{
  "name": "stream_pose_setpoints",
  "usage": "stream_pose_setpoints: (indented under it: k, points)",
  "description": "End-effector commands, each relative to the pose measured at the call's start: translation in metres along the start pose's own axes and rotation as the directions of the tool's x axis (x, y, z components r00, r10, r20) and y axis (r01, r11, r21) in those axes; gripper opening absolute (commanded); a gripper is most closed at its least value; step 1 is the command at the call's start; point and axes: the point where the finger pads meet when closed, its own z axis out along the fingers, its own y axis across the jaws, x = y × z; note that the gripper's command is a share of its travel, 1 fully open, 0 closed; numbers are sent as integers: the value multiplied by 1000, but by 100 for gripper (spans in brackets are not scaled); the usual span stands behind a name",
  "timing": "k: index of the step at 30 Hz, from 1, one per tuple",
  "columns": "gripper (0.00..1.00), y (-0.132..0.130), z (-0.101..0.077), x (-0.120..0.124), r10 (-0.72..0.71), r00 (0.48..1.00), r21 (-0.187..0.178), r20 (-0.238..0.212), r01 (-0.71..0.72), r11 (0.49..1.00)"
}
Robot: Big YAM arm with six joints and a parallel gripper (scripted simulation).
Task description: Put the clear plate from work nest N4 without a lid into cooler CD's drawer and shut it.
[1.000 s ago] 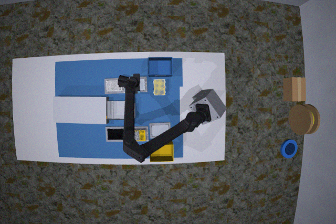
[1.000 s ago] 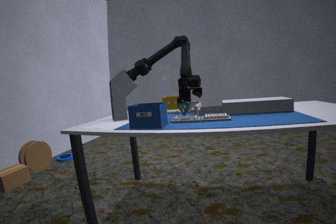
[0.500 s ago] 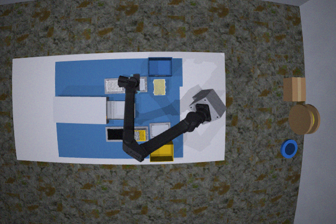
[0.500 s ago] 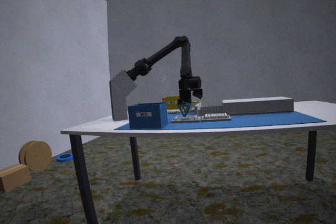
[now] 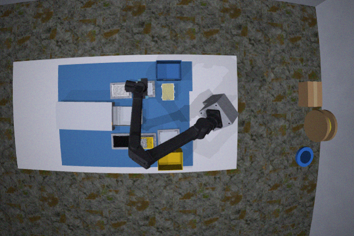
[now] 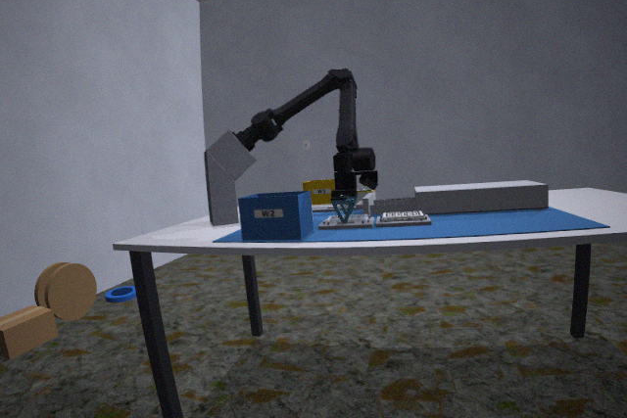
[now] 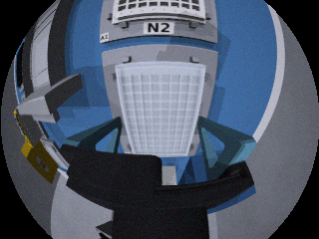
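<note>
The clear plate point(image 5: 150, 88) point(image 7: 160, 100) sits without a lid in its nest point(image 5: 153, 95) point(image 6: 324, 225) point(image 7: 109, 67); the nest's own label is hidden. My gripper point(image 5: 142, 88) point(image 6: 346, 219) point(image 7: 159, 120) is open and points down, its teal fingers beside the plate's two long sides in the wrist view. Finger contact cannot be told. The cooler's drawer point(image 5: 126, 115) stands open toward the base, in front of its housing point(image 5: 84, 115) point(image 6: 481, 200). The bar handle point(image 7: 47, 102) shows in the wrist view. A small amber spot, the lamp point(image 5: 112, 124), shows at the housing's front.
Nest N2 point(image 7: 159, 36) with a white plate point(image 5: 117, 90) adjoins the nest. Blue bin W2 point(image 5: 168, 70) point(image 6: 275, 218) and a yellow-topped rack point(image 5: 167, 92) stand baseward. Across the drawer are a black plate point(image 5: 120, 141), a yellow rack point(image 5: 148, 142), a pale tray point(image 5: 168, 135) and a yellow bin point(image 5: 171, 160).
</note>
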Motion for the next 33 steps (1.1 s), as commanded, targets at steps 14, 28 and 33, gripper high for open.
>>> stream_pose_setpoints:
  k: [14, 28, 33]
  points:
    - [100, 1, 0, -19, -26, 999, 10, 33, 26, 1000]
    - [100, 1, 0, -19, -26, 999, 10, 33, 26, 1000]
    - [100, 1, 0, -19, -26, 999, 10, 33, 26, 1000]
